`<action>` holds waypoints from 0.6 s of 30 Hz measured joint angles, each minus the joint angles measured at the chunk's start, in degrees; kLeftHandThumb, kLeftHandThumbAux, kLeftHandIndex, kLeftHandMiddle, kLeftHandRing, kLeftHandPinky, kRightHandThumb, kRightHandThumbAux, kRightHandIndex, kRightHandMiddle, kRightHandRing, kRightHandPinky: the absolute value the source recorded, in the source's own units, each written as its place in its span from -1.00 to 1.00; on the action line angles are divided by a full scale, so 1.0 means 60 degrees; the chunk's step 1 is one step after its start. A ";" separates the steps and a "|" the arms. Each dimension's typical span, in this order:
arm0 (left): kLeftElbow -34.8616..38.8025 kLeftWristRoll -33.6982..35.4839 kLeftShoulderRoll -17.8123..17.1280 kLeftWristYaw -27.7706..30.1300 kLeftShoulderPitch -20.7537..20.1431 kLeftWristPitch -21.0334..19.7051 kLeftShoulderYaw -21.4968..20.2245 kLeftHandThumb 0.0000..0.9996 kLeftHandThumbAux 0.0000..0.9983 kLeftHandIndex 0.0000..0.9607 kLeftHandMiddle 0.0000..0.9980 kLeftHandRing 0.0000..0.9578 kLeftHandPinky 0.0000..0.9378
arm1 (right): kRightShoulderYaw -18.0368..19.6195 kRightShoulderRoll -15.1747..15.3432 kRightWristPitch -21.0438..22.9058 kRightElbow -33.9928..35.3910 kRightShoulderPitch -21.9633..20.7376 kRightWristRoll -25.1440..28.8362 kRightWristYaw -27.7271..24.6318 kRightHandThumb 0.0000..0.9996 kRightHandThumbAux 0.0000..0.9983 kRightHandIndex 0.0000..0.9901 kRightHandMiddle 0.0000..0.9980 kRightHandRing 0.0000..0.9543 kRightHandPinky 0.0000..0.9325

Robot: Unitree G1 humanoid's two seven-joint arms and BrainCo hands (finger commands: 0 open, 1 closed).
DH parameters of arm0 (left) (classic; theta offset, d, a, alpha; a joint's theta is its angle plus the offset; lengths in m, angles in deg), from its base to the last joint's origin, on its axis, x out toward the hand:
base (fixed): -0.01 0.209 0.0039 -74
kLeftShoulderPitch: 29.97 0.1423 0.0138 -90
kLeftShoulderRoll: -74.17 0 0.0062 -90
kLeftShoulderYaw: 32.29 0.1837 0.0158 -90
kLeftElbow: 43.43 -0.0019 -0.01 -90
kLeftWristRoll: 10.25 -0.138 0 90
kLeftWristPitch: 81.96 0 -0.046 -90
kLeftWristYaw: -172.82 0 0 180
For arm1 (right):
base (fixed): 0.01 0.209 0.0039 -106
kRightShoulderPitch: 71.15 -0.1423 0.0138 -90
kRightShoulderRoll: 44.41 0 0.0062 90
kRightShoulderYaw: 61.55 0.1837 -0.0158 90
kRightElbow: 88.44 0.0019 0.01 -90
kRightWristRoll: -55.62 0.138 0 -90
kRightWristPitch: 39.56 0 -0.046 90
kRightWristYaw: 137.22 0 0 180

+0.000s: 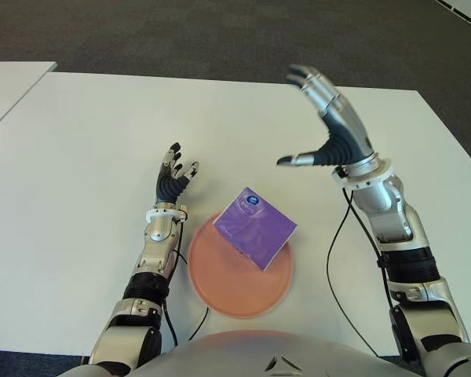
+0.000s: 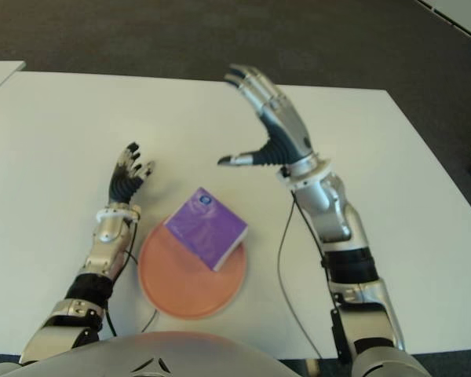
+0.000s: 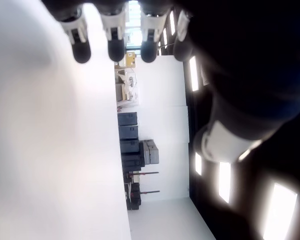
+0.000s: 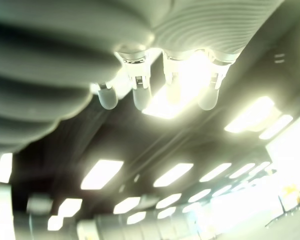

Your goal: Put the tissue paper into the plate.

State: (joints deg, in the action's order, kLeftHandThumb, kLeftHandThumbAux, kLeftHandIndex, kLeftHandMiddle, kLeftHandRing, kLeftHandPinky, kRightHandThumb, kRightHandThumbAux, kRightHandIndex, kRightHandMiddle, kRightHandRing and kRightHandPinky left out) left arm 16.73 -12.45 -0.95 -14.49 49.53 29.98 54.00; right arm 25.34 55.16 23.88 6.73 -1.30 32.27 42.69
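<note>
- The tissue paper (image 1: 255, 228) is lying on the plate's (image 1: 220, 294) far rim, long axis running ten to four.
- The right hand (image 1: 323, 126) is hovering at its one o'clock, spread wide, empty.
- The left hand (image 1: 173, 179), at ten o'clock, is sitting nearer, fingers relaxed, empty.

No legible text, number or brand was found in any view. The purple tissue paper pack (image 1: 255, 228), lying on the plate (image 1: 220, 283) just right of the left hand (image 1: 175, 174) and below the raised right hand (image 1: 330, 126), bore a small round blue-and-white emblem near its far corner; its lettering could not be read.
</note>
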 measured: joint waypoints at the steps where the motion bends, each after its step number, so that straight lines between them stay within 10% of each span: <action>1: 0.0037 0.0008 0.0012 0.0000 0.0001 -0.0053 -0.0003 -0.68 0.41 -0.85 -0.87 -0.92 -0.92 | 0.0041 -0.0125 0.0349 0.0193 0.0081 0.0314 -0.0178 -0.73 -0.18 -1.00 -1.00 -1.00 -1.00; 7: 0.0305 0.0009 0.0078 -0.0003 0.0020 -0.0311 -0.0005 -0.66 0.40 -0.84 -0.87 -0.92 -0.94 | 0.0574 -0.0620 0.1586 0.0291 0.0303 0.1212 -0.0415 -0.66 -0.26 -1.00 -1.00 -1.00 -1.00; 18: 0.0726 -0.0002 0.0139 -0.0027 0.0158 -0.0631 -0.0007 -0.66 0.41 -0.82 -0.86 -0.92 -0.93 | 0.1135 -0.1199 0.1384 -0.1317 0.0120 0.1702 0.0338 -0.65 -0.05 -1.00 -1.00 -1.00 -1.00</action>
State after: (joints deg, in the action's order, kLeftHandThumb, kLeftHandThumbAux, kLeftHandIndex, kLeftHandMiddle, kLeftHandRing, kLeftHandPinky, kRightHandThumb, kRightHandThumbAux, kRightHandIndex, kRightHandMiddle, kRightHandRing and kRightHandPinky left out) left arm 21.09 -12.46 -0.12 -14.65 50.48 26.19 53.96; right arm 32.15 47.97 32.18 -1.17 -0.58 42.48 44.72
